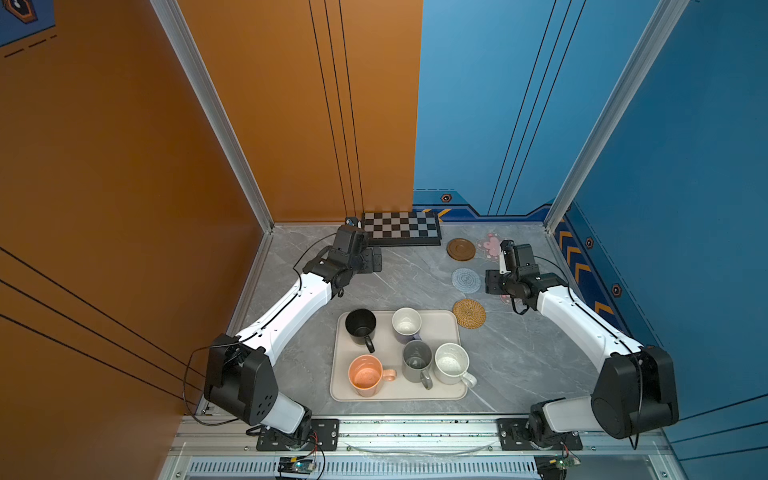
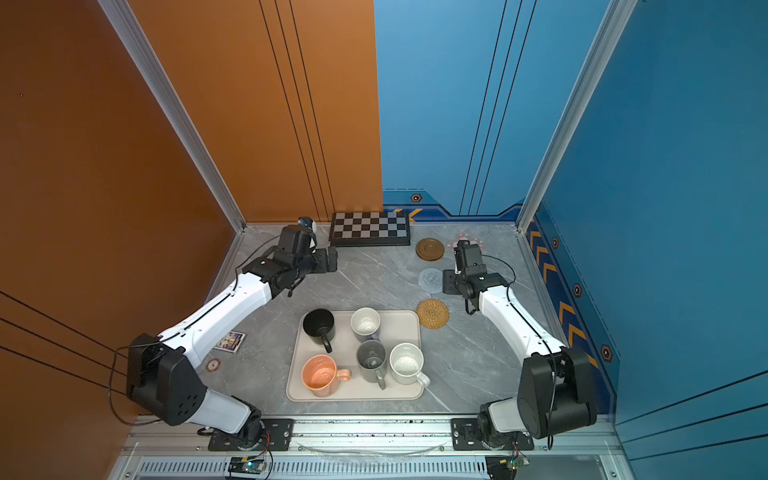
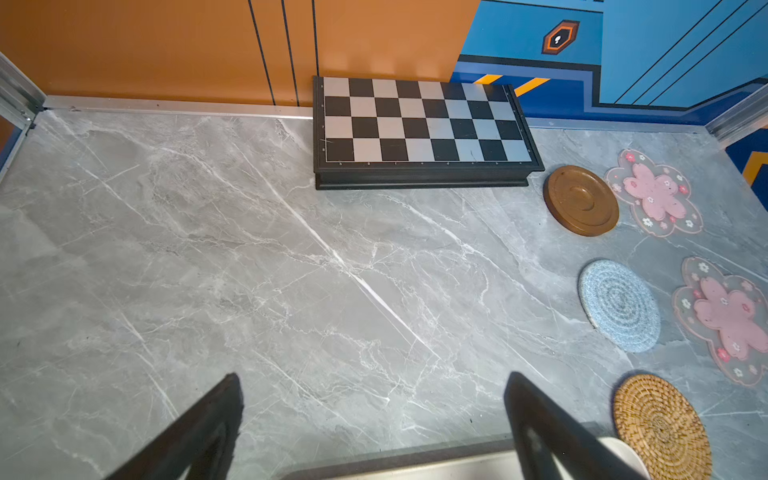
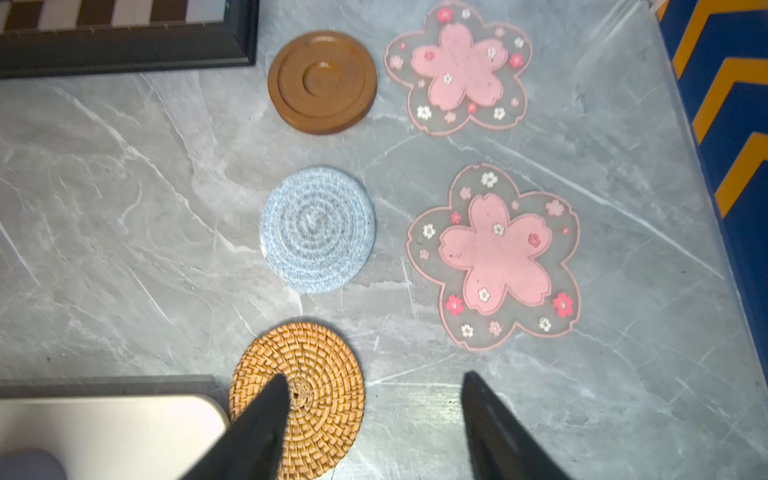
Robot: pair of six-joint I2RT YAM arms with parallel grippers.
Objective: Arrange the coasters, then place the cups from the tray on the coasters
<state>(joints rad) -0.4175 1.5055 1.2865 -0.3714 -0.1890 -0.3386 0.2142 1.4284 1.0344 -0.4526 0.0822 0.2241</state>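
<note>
Five coasters [image 4: 318,230] are laid out apart beside the tray [image 1: 442,328], on which all five cups [image 1: 360,328] are yet to be moved. The left claw [image 3: 372,377] and right claw [image 4: 375,376] are spread, gripping nothing.

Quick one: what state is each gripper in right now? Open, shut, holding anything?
Left gripper: open wide, holding nothing.
Right gripper: open, jaws apart, nothing between them.

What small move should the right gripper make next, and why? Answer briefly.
Probably lower the right gripper toward the woven coaster to move it away from the tray: it lies right up against it, every cup is still on the tray, and this gripper is empty.
</note>
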